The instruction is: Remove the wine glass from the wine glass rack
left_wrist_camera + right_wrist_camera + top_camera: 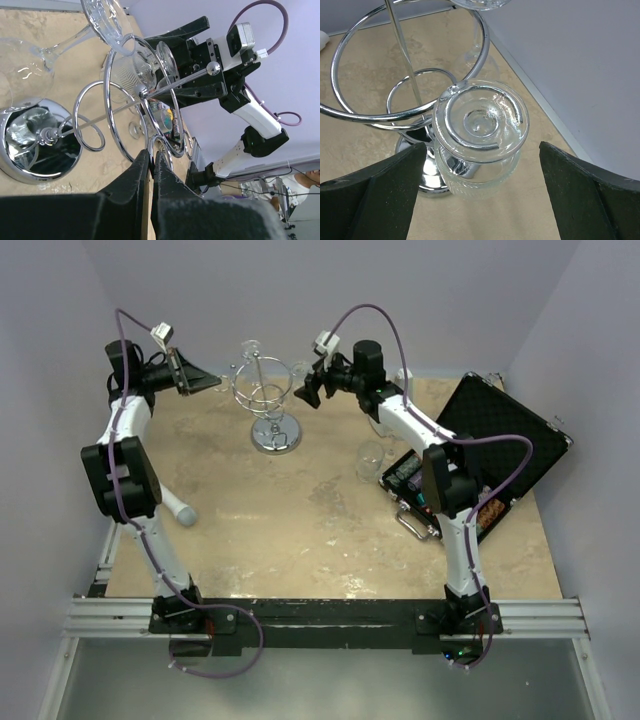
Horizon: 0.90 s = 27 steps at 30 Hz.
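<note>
Locate the wine glass rack [266,400] at the far middle of the table [300,540], upright on its shiny round base. Find the wine glass [299,371] hung at the right side of the rack, just outside the ring hoop, with its foot turned toward the right gripper [306,390].

In the right wrist view, see the round foot of the wine glass [480,122] facing the camera, with the ribbed bowl beyond it. Note the right gripper [481,146] spread wide, with one finger [375,195] at each side of the foot and both clear of the glass.

Note the left gripper [215,383] held at the left side of the rack. In the left wrist view, see its fingers [137,175] pressed together with only a thin slit between them, tips just beside a curled wire arm. Contact with the wire: cannot tell.

Find a second glass [250,347] hung at the far side of the rack, apart from both grippers.

Elsewhere on the table, note a wine glass lying on its side to the right of the rack and, just beyond it, an open black case [500,435].
</note>
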Motion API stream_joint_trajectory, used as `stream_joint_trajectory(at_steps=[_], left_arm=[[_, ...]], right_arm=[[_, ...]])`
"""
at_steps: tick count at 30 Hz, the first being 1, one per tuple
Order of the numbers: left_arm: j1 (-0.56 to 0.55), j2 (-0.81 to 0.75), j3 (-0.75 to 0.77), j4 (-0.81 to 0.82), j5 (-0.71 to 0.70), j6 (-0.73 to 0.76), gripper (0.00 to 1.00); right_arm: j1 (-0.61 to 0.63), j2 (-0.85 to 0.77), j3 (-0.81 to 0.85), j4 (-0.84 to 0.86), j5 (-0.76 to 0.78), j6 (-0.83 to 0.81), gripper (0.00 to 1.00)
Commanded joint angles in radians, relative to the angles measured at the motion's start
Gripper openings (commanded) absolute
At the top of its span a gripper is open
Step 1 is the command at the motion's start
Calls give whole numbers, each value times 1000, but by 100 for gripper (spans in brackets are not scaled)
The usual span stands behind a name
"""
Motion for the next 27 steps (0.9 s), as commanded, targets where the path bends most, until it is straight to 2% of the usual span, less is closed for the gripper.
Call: stream_joint_trajectory(at_steps=[1,7,9,10,12,16,20,23,26,27], left_arm=[[-5,40,116,-12,25,68,0],[-2,95,212,-60,28,100,2],[-2,98,216,-51,21,94,20],[-2,98,216,-41,21,87,25],[-2,88,211,-26,18,73,41],[3,58,191,-17,-5,61,62],[24,17,138,-17,-47,62,72],[47,-14,82,-15,-68,62,78],[73,-46,44,-38,-91,77,80],[82,-52,39,-58,-94,93,85]], right_arm=[[3,-28,-9,6,41,4,98],[0,-31,-19,12,18,22,98],[0,-31,-23,10,15,17,98],[0,-33,-26,10,12,12,98],[0,-34,-32,10,1,2,99],[-11,-31,-49,15,-45,-3,98],[-53,-24,-74,72,-140,55,99],[-67,-14,-65,69,-177,13,99],[-69,-13,-77,107,-192,-17,99],[-69,-14,-92,131,-186,-20,99]])
